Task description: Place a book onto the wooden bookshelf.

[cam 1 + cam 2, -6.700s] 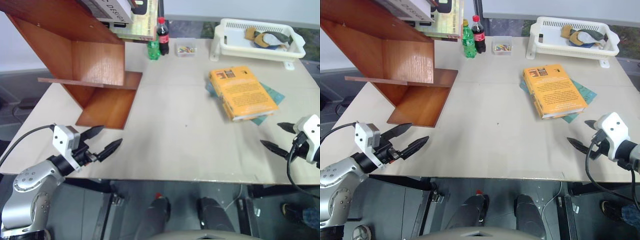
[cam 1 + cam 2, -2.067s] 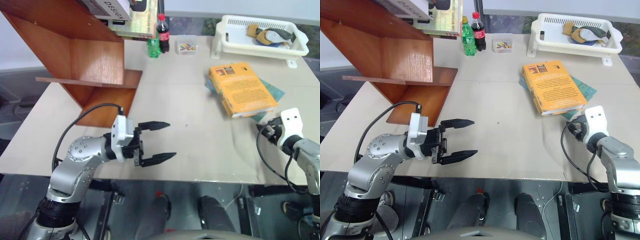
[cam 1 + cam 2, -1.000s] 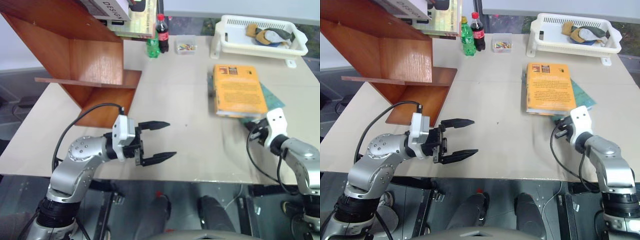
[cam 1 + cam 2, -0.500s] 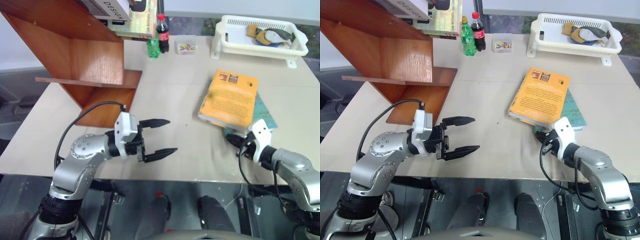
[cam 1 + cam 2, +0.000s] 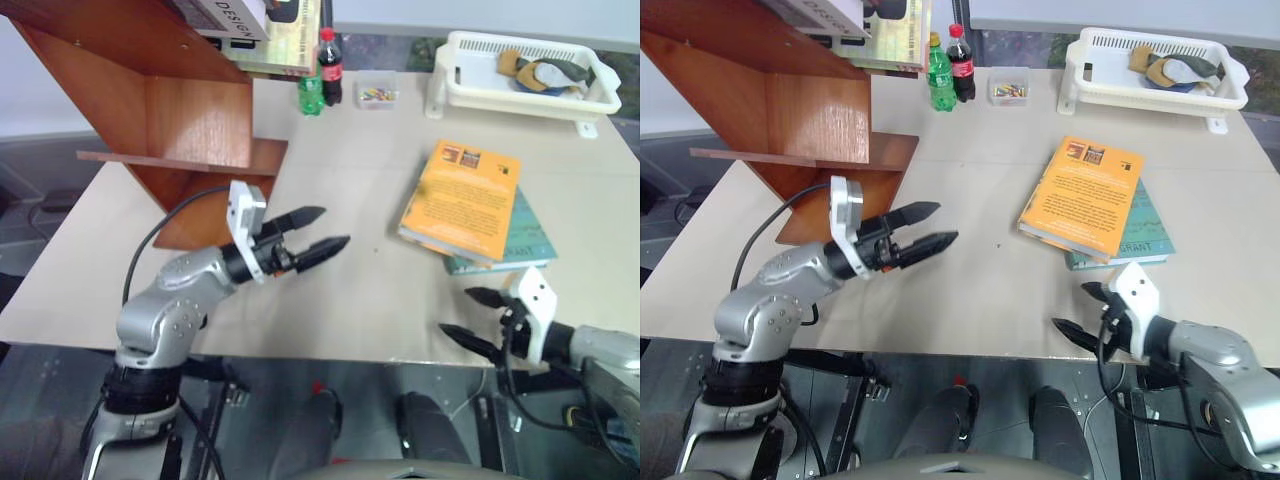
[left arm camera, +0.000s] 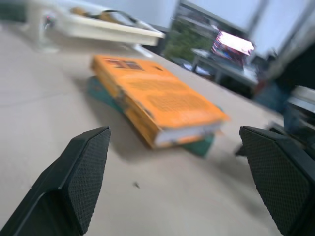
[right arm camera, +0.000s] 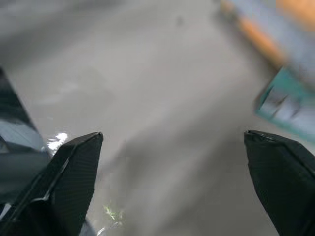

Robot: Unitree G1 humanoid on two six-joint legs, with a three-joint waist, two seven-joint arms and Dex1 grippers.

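The thick orange-yellow paperback book [image 5: 462, 201] lies askew on a thinner teal-green book [image 5: 522, 236]; both end effectors, left [image 5: 317, 229] and right [image 5: 470, 317], gape wide and empty, so a grab may drag both.

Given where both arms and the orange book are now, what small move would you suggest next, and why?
Probably ease the left tool toward the orange book. The book lies flat on the teal book, turned toward the left arm, unheld. The left tool is open and aimed at it across bare table, while the right tool, also open, sits at the table's near edge, clear of it.
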